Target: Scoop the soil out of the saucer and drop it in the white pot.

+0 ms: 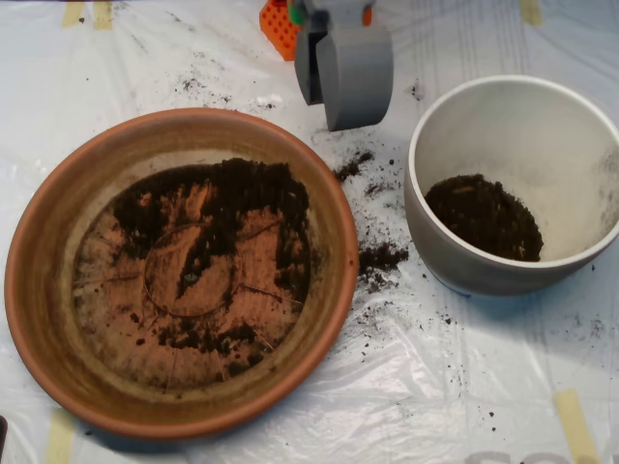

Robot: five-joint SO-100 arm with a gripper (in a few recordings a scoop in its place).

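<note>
Grey clamshell tool (pixel 343 72) hangs partly open between terracotta saucer (pixel 44 280) and off-white ceramic pot (pixel 503 92); thin dark crumbly soil (pixel 247 193) on the saucer's flat bottom risks more spill onto the plastic-covered worktop (pixel 416 387).

Soil (pixel 218 208) in saucer (pixel 39 290), white pot (pixel 455 261); end effector (pixel 343 72) partly open.

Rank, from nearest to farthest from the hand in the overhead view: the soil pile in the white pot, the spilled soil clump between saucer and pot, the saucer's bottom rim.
Hand at top centre.
1. Spilled soil clump, below it.
2. Soil pile in the white pot, right.
3. Saucer's bottom rim, lower left.
</note>
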